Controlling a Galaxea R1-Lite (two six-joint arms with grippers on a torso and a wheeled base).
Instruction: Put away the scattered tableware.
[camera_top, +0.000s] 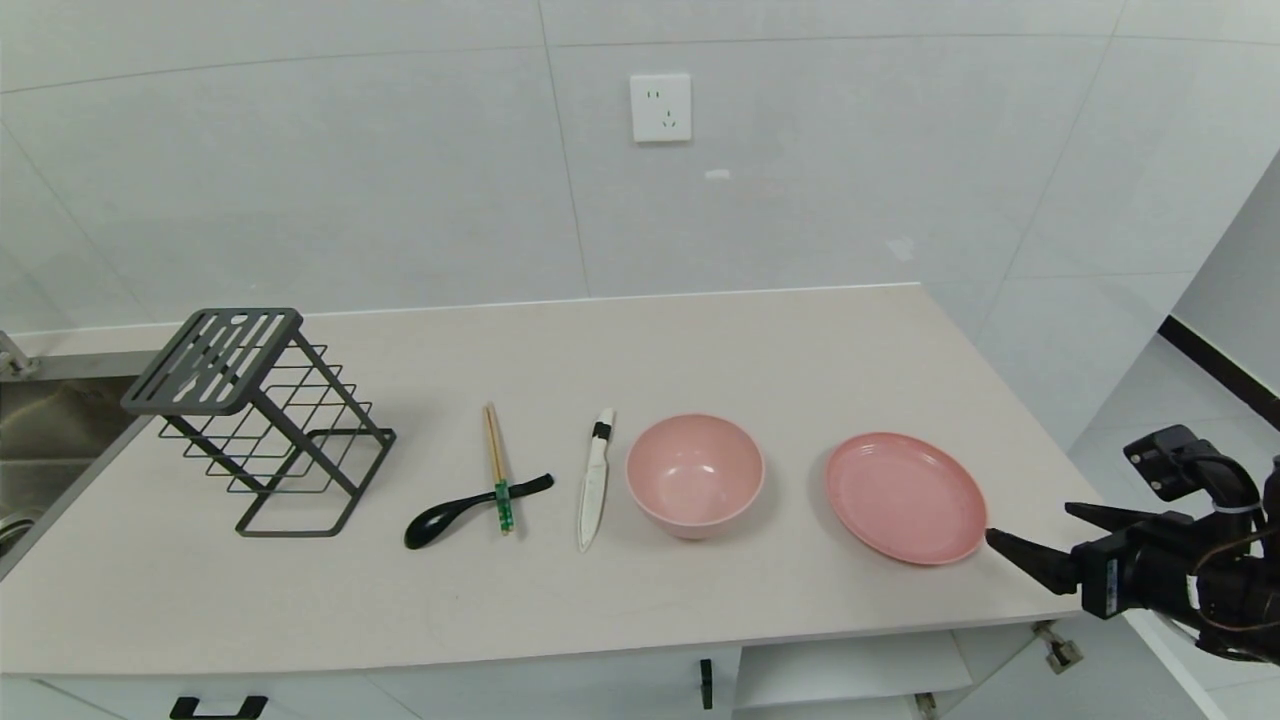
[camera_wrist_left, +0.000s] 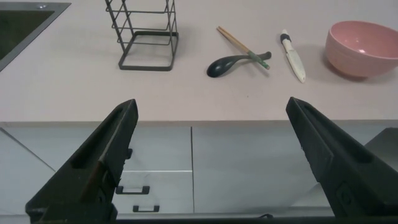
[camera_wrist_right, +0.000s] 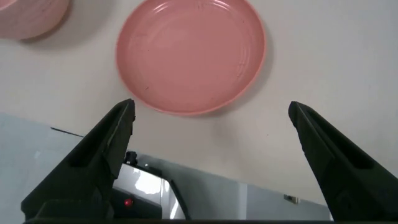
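Five pieces of tableware lie in a row on the pale surface (camera_top: 800, 350). Seen from the head camera, the pink bowl (camera_top: 695, 472) stands upright near the middle. The pink plate (camera_top: 905, 495) lies at its 3 o'clock, apart from it. A white knife (camera_top: 595, 480) lies at the bowl's 9 o'clock, its black-banded end toward 12 o'clock. Farther toward 9 o'clock, a pair of chopsticks (camera_top: 497, 465) lies across the handle of a black spoon (camera_top: 470, 510), whose bowl end points to about 8 o'clock. A dark wire rack (camera_top: 255, 420) stands upright at the row's 9 o'clock end, with a steel sink (camera_top: 40, 430) beyond it.

The right hand (camera_top: 1029, 523) sits at the plate's 4 o'clock, off the surface's corner. Its fingers are spread wide and hold nothing, and the nearer fingertip is just beside the plate's rim; contact cannot be told. In the left wrist view the left hand (camera_wrist_left: 211, 104) is out in front of the surface's front edge, fingers wide apart and empty, with the rack, spoon, chopsticks, knife and bowl lying beyond it.
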